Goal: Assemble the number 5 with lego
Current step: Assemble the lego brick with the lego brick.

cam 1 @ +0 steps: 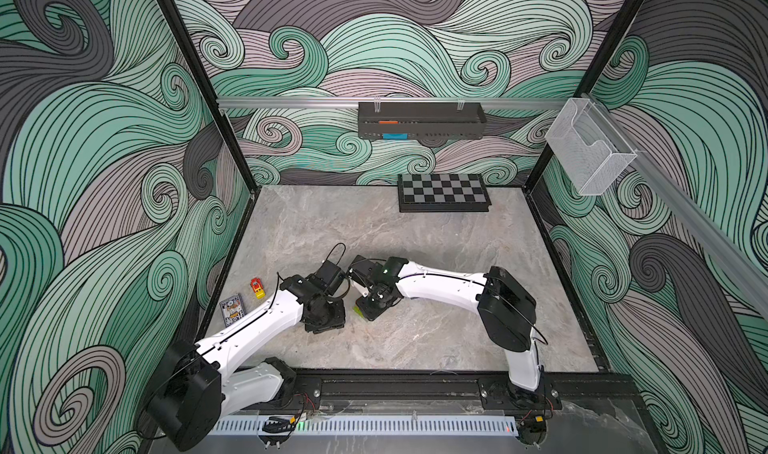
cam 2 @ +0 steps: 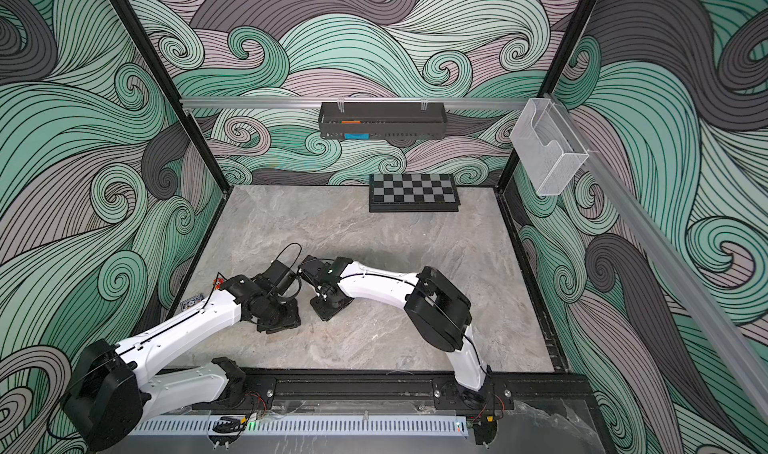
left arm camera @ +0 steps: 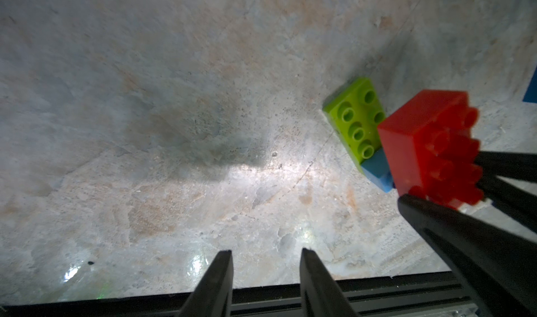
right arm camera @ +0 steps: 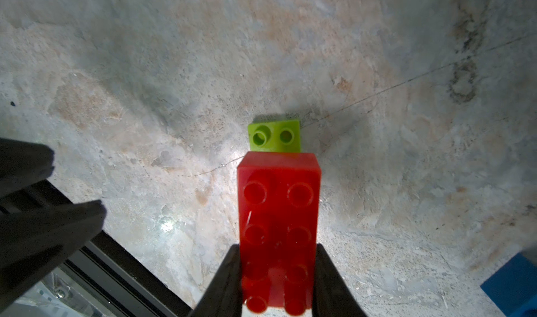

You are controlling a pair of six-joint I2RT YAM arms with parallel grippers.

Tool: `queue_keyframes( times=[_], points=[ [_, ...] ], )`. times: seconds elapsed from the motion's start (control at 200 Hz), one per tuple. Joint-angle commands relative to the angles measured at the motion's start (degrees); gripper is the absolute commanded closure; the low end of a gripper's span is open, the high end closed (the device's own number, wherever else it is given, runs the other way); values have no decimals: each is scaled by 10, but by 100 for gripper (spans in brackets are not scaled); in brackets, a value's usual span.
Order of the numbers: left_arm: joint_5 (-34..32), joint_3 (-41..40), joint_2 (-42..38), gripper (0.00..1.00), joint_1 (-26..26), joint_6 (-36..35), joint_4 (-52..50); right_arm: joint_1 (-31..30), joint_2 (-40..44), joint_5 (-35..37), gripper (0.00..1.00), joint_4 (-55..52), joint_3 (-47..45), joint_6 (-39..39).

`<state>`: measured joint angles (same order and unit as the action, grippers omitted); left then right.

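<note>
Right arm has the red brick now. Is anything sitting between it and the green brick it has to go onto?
Nothing visible. The red brick, clamped in the right gripper, hangs above the lime green brick, whose visible studs are bare. The left gripper stands off to the side, holding nothing.

Right hand (right arm camera: 278, 275) clamped, held low; left hand (left arm camera: 266, 256) slightly parted, empty.

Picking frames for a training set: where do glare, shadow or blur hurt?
Left wrist view: glare on the table, dark shadow patch, red brick soft. Right wrist view: red brick lit, hotspot beside it. Top views: sharp, evenly lit.
</note>
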<state>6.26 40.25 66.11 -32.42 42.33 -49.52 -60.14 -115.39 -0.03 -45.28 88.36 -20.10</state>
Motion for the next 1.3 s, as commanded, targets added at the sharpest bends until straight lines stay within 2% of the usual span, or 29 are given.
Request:
queue_keyframes(
  times=[0.0, 0.705, 1.296],
  points=[
    [3, 5, -10, 57, 3, 2, -14, 0, -11, 9, 76, -5, 17, 1],
    [0, 2, -13, 57, 3, 4, -12, -12, -32, 22, 76, 11, 3, 28],
    [-4, 3, -11, 58, 2, 5, -14, -25, -21, 36, 76, 66, -56, 130]
  ],
)
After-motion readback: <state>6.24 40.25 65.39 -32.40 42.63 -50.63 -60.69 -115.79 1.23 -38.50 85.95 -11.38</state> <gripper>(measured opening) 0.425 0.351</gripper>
